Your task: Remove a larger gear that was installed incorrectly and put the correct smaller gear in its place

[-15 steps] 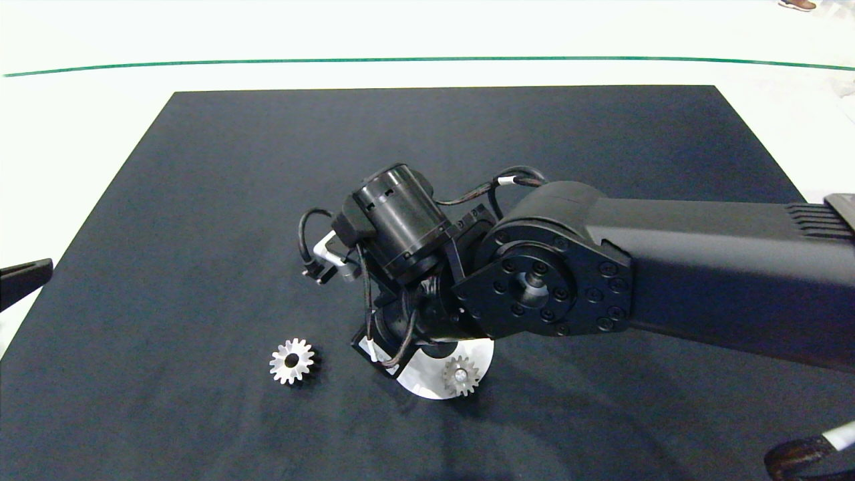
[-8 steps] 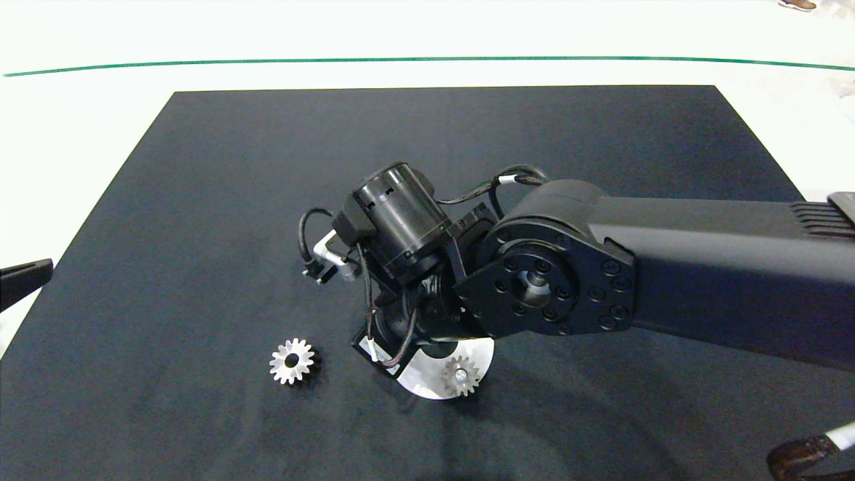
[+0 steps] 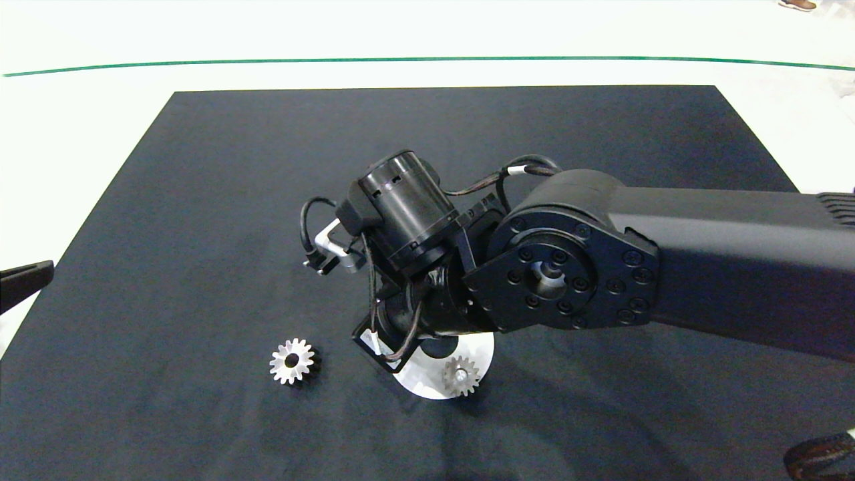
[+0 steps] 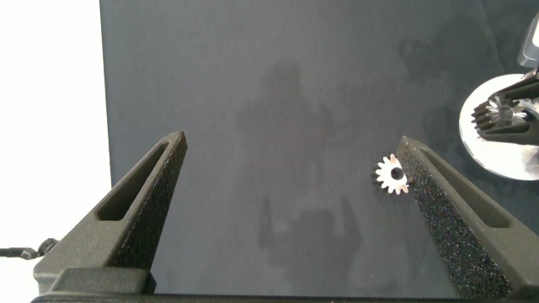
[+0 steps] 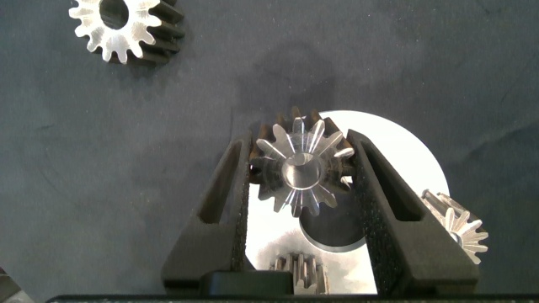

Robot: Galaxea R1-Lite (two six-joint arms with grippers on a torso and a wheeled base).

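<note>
Two jaws, right gripper [image 5: 299, 181]: pinching the larger gear [image 5: 301, 164] across its toothed rim, over the round silver base plate [image 5: 404, 168] near the worktop's [image 3: 200, 167] front edge.
Handling: solid metal, so judged heavy for its size, stiff and slick; teeth give the pads purchase. Best held on opposite tooth flanks, level.
Smaller gear [image 3: 292, 361]: lies flat, loose, beside the plate toward the left edge.
Plate gears: two [image 3: 460, 375] seen on the plate.
Left gripper [image 4: 290, 210]: jaws spread, empty, at the left edge.
Writing: none readable.

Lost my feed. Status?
Right gripper shut on gear above white base. Left gripper open, idle at mat edge. Loose gear lies clear.
</note>
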